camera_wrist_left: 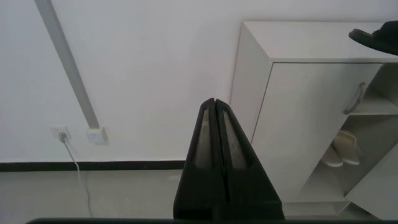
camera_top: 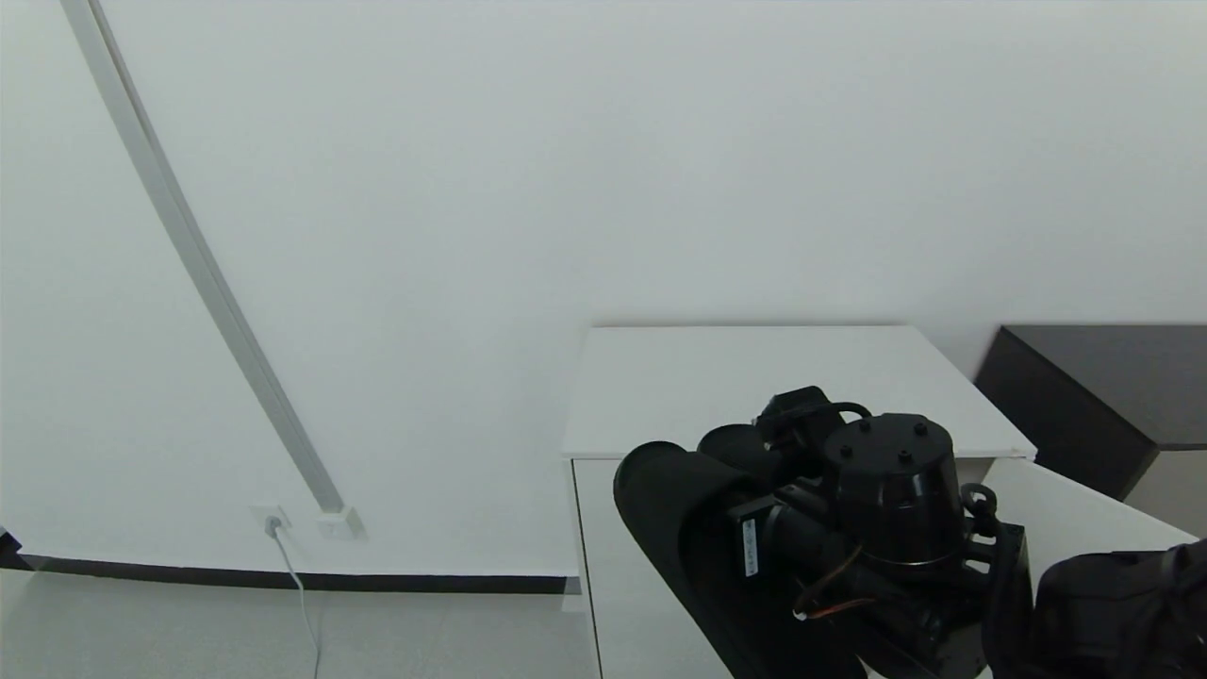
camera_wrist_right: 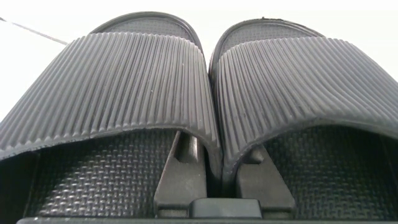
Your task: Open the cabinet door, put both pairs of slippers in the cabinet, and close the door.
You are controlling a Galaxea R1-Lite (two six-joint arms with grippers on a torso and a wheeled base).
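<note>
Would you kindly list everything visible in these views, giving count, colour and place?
cabinet: one, white, against the wall, a door open
pale slippers: one pair, cream, on a shelf inside the cabinet
dark slippers: one pair, dark grey, held near the cabinet top
wall socket: one, white, low on the wall, cable plugged in
conduit: one, grey, running down the wall
dark furniture: one, black, right of the cabinet
left end effector: one, black, shut, empty
right end effector: one, black, clamped on the dark slippers
</note>
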